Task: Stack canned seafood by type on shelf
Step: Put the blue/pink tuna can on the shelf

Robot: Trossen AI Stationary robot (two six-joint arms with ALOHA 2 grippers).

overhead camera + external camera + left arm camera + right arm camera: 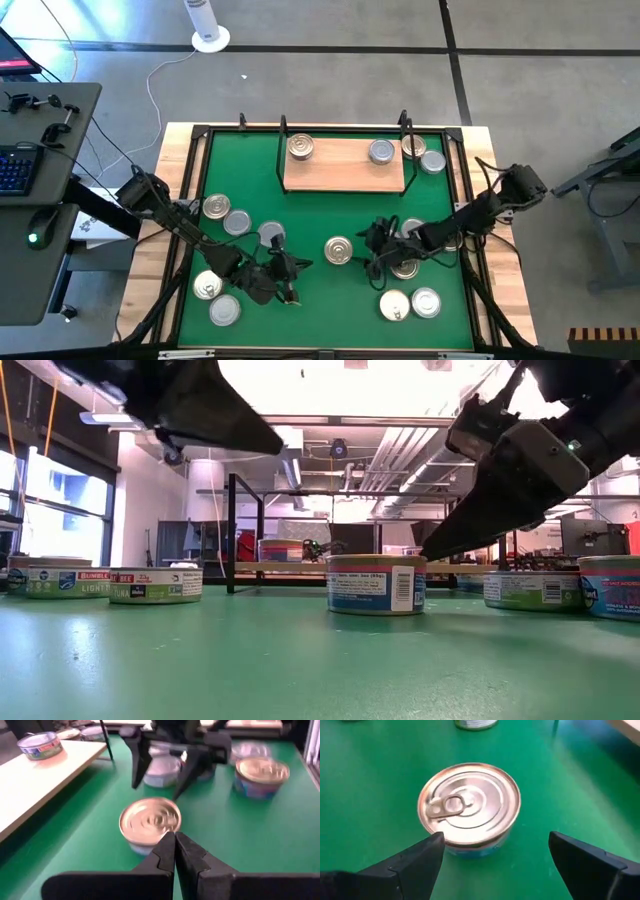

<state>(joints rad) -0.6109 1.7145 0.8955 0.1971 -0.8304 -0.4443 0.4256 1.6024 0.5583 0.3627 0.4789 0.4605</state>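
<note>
Facing a gold-lidded can (469,807) on the green mat (320,300), the right gripper (492,855) gapes empty; the left gripper (175,851) is closed.

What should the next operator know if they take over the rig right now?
Right gripper: open, empty, lined up on the gold-lidded can mid-mat, not touching it.
Left gripper: shut, empty, facing the same can from the opposite side.
Shelf: two cans on the board, at its ends; no stacks visible from above.
Left: roughly ten cans on the green mat, in loose groups on both sides. Grasp the middle can next.
</note>
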